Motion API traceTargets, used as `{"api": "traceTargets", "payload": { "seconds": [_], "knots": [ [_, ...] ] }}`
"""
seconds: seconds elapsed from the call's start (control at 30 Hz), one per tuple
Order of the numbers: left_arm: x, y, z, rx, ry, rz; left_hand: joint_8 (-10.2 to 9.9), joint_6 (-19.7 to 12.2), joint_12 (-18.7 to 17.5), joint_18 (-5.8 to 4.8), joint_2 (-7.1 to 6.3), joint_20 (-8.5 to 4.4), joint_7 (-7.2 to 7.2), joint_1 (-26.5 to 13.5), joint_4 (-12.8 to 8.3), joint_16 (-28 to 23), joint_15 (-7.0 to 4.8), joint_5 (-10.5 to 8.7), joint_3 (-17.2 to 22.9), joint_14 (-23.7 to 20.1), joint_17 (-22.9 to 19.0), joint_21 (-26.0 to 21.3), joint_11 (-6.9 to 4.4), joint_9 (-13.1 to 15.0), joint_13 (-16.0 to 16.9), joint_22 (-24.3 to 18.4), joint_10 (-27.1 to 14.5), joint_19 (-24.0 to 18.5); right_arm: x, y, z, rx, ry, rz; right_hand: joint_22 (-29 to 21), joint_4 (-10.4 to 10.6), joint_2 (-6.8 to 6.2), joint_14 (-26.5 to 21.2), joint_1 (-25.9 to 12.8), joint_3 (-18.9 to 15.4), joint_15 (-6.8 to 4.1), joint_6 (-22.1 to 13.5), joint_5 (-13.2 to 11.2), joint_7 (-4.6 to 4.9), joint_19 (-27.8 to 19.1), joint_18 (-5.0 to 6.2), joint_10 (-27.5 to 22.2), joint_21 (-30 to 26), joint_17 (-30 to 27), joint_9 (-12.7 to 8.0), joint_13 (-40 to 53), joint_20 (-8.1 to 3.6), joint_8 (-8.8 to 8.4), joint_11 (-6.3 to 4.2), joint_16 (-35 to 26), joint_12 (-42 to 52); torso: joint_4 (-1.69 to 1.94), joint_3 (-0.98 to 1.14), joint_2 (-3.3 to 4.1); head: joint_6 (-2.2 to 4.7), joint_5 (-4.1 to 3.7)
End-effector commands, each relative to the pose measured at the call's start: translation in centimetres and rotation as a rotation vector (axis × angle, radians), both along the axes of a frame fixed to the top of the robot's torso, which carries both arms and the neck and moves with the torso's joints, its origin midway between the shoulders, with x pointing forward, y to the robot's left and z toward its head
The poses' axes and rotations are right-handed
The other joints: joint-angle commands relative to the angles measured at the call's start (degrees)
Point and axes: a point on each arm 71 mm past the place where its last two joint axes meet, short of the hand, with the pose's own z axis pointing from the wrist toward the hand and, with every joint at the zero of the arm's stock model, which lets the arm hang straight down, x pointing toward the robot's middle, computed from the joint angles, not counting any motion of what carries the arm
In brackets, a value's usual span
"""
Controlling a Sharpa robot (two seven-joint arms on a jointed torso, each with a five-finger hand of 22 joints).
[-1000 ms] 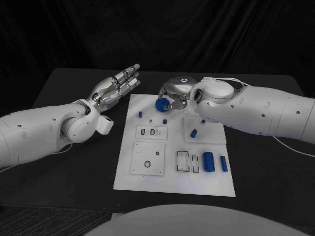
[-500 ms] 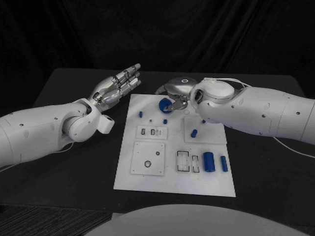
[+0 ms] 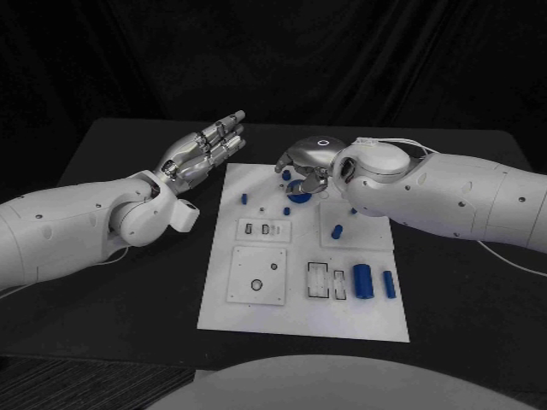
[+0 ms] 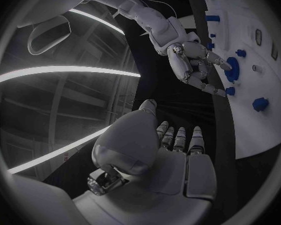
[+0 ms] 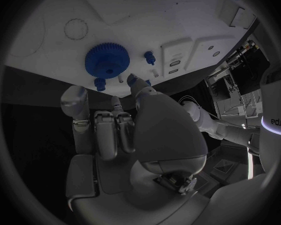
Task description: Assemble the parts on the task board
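Note:
The white task board (image 3: 301,318) lies mid-table. A blue gear (image 3: 301,194) lies flat on its far part, also seen as the gear (image 5: 107,60) and the gear (image 4: 232,69). My right hand (image 3: 308,162) hovers just over it with fingers loosely bent and nothing between them; one fingertip (image 4: 220,63) is close to the gear's rim. My left hand (image 3: 207,145) floats flat, fingers straight and apart, beside the board's far left corner, holding nothing. Small blue pegs (image 3: 243,198) (image 3: 286,210) (image 3: 337,231) stand on the board.
Two blue cylinders (image 3: 362,280) (image 3: 388,284) lie at the board's right side beside narrow slots (image 3: 324,280). A square plate with a hole (image 3: 257,275) sits at the near left. Black table (image 3: 114,290) surrounds the board.
The right hand carried the gear a little to the right and set it down on the board, then let go. The left hand has stayed still.

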Motion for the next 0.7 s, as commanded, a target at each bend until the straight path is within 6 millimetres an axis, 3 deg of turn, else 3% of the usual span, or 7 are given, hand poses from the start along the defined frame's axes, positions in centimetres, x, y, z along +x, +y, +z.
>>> {"api": "traceTargets", "payload": {
  "seconds": [0.03, 0.33, 0.7],
  "knots": [
    [-0.1, -0.1, 0.1, -0.013, -0.006, -0.013, 0.1, 0.1, -0.4, 0.78, 0.19, 0.44, 0.34, 0.4, -0.3, -0.2, 0.52, 0.22, -0.1, 0.0, -0.1, -0.2, 0.39, 0.1, -0.1, -0.1, -0.1, 0.0, -0.1, -0.5, 0.2, 0.034, -0.030, 0.004, 6.7, 0.1, 0.33, 6.0, -0.4, -0.5, -0.44, 1.1, -0.1, -0.01, 0.2, 0.41, 6.1, -0.2, 15.1, 0.1, 15.1, -0.17, 0.54, -0.17, 0.2, 0.1, 0.01, -0.06, -0.05, -0.01, 0.18],
    [-0.2, 0.2, 0.1, -0.010, -0.003, -0.008, 0.1, 0.1, -0.4, 0.78, 0.19, 0.44, 0.34, 0.4, -0.3, -0.2, 0.52, 0.22, -0.1, 0.0, -0.1, -0.2, 0.39, 0.1, -0.1, -0.1, -0.1, 0.0, -0.2, -2.2, 0.1, 0.030, -0.025, -0.036, 7.1, 1.0, 0.18, 6.0, -1.5, -1.7, -0.35, 5.5, -1.5, 0.24, 1.2, 0.17, 6.1, 0.8, 15.1, 1.7, 15.1, -0.14, 2.39, 0.00, 0.2, 0.1, -0.17, -0.16, -0.09, -0.01, 0.19],
    [-0.2, 0.2, 0.1, -0.010, -0.001, -0.009, 0.1, 0.1, -0.4, 0.76, 0.32, 0.47, 0.37, 0.5, -0.3, -0.2, 0.58, 0.24, 0.1, 0.0, -0.1, -0.2, 0.39, 0.1, -0.1, -0.1, -0.1, 0.0, -0.2, -3.4, -0.7, -0.015, 0.017, -0.084, 7.2, 2.1, 0.07, 6.0, -3.0, -2.9, -0.02, 3.6, -1.9, 0.78, 1.5, 0.09, 6.1, 1.0, 15.1, 1.8, 15.1, 0.08, 1.03, 0.43, 0.2, 0.1, 0.02, 0.00, -0.03, -0.01, 0.03]
  ]
}}
